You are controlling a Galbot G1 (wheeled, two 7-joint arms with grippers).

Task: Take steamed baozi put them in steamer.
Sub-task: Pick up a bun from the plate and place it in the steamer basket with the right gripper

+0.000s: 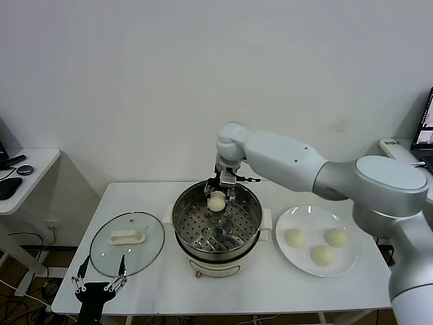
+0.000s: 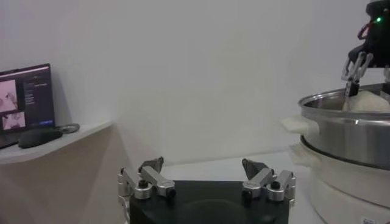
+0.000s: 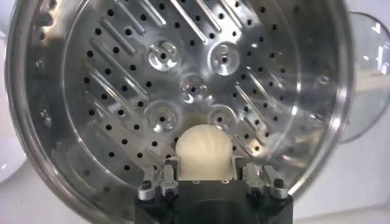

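So the right gripper (image 1: 217, 191) is seen just above the middle of the head view, held over the far side of the steamer (image 1: 216, 233), with its jaws opening around one steamed baozi (image 1: 216, 200). In the right wrist view that bun (image 3: 203, 152) is between the two fingers (image 3: 159, 181) and above the perforated tray (image 3: 183, 73); whether it's touching the tray can't be told. The steamer itself is parked in the centre of the white table (image 1: 155, 284), the shiny pot sat on its cream base.

Three more buns (image 1: 322, 255) are left on the white plate (image 1: 291, 261), over in the lower right of the head view, well apart from the pot. The glass lid (image 1: 127, 242) is laid flat in the lower left, just beside the steamer, handle up.

The left gripper (image 1: 100, 279) is parked at the bottom left edge of the head view, near the lid's front rim, with its jaws spread wide and nothing held. In the left wrist view the same gripper (image 2: 207, 181) shows low in the frame, and the steamer's rim (image 2: 341, 100) is caught at the right edge with the other arm's fingers poking down over it.
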